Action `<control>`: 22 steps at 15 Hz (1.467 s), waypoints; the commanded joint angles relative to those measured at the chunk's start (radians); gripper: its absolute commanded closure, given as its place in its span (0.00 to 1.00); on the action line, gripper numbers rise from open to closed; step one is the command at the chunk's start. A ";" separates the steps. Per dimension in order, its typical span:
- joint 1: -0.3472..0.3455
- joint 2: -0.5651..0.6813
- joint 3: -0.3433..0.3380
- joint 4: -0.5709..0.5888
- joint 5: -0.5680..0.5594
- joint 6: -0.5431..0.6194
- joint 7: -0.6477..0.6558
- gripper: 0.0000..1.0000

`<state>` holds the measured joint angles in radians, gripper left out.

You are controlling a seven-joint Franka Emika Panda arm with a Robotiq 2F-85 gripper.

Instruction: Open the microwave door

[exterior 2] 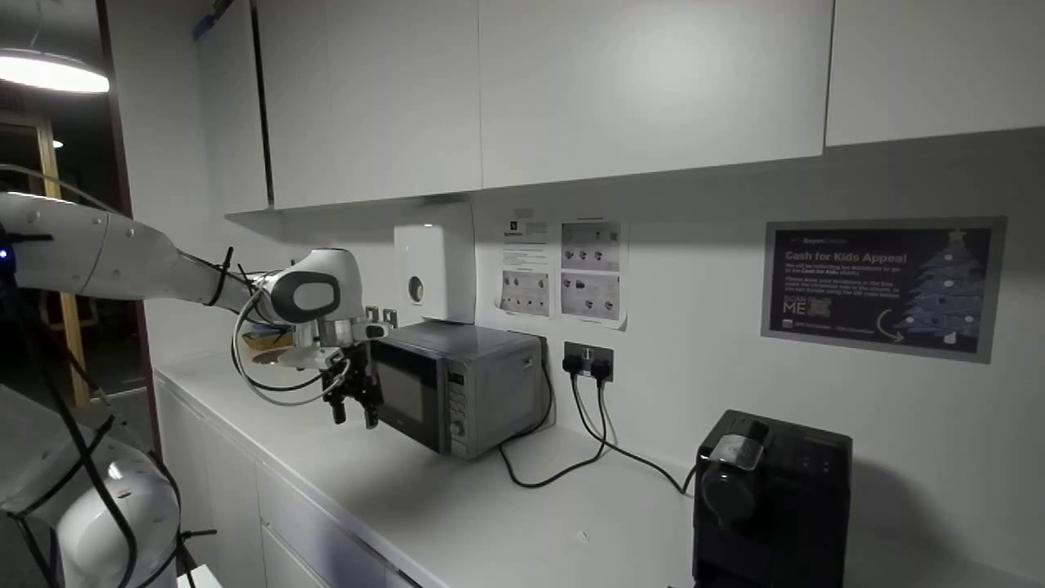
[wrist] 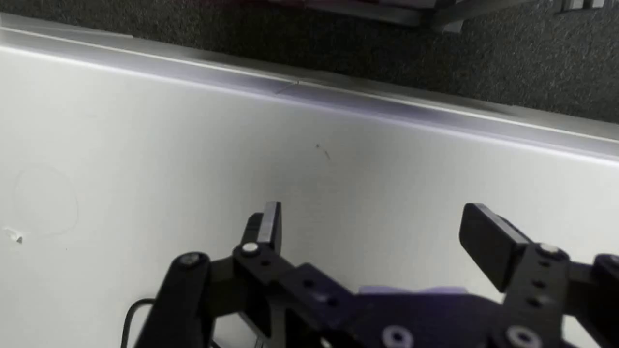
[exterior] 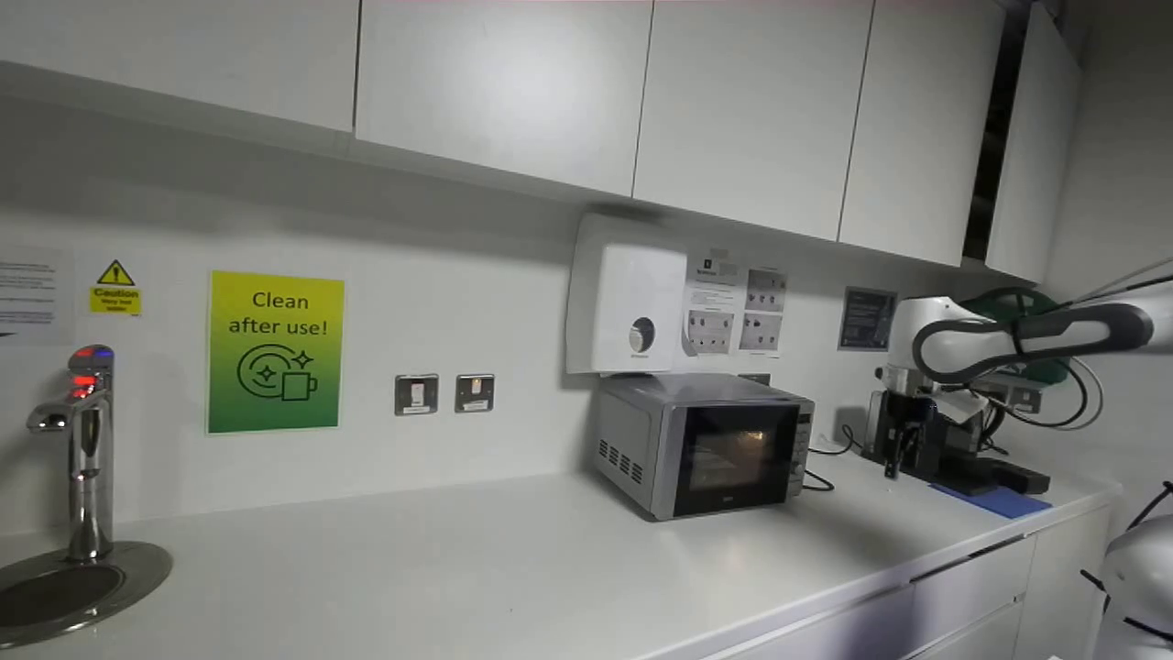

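Note:
The microwave door (exterior: 733, 458) is a dark glass panel on the front of the silver-grey microwave (exterior: 632, 431). It lies flush and shut in both exterior views, and its window also shows beside my gripper (exterior 2: 404, 396). My gripper (exterior 2: 356, 418) points down in front of the door and above the counter, partly overlapping the door in that view. In an exterior view the gripper (exterior: 898, 458) hangs to the right of the microwave. In the wrist view the gripper (wrist: 371, 212) is open, with only the counter between its fingers. The door is not visible in the wrist view.
A white dispenser (exterior: 632, 293) hangs on the wall behind the microwave. A black coffee machine (exterior 2: 771, 506) stands farther along the counter. Black cables (exterior 2: 563, 474) lie behind and beside the microwave. Cupboards (exterior 2: 637, 90) overhang the counter (wrist: 145, 145). A tap (exterior: 89, 458) stands by the sink.

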<state>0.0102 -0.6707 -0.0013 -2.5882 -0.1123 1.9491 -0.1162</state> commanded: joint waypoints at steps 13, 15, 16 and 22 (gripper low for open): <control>0.000 0.264 0.021 0.252 -0.011 0.399 0.025 0.00; 0.000 0.288 0.028 0.281 -0.007 0.434 0.040 0.00; 0.000 0.300 0.032 0.294 -0.004 0.455 0.054 0.00; 0.002 0.352 0.055 0.351 -0.001 0.535 0.114 0.00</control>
<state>0.0114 -0.3564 0.0449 -2.2823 -0.1123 2.4477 -0.0301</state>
